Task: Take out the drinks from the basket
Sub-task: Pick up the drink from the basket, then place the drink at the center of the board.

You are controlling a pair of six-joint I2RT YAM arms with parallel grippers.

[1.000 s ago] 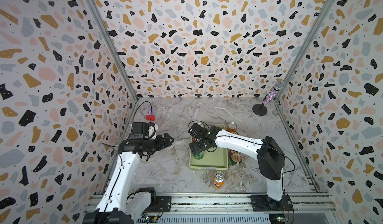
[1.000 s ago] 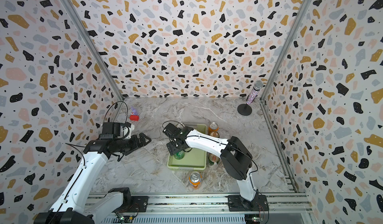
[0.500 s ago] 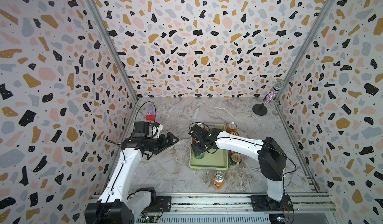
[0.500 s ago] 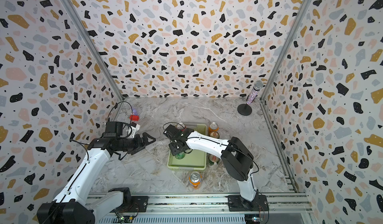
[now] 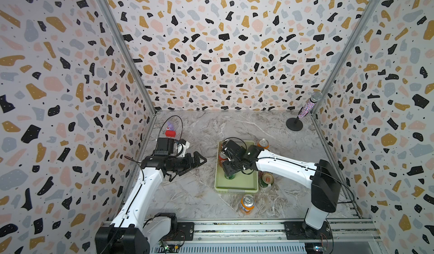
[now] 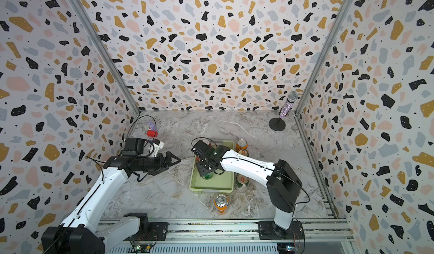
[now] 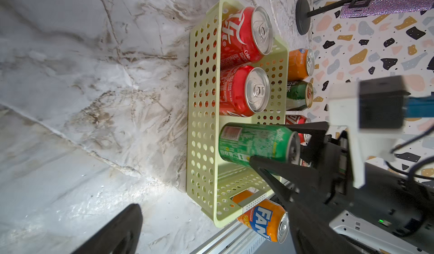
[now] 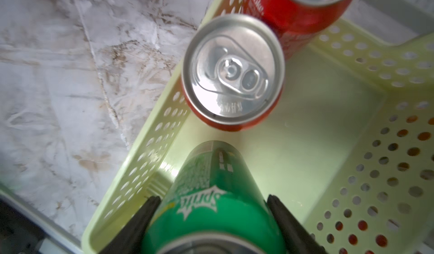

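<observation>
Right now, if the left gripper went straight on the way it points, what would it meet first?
Most likely the long perforated wall of the basket facing the left gripper, with a red cola can right behind it. Height is unclear: above the rim, it would meet that can instead.

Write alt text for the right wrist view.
Two black jaws grip a green can inside a pale yellow-green basket. A red can stands just beyond it beside the basket wall, a second red can past that; marble table shows outside.
</observation>
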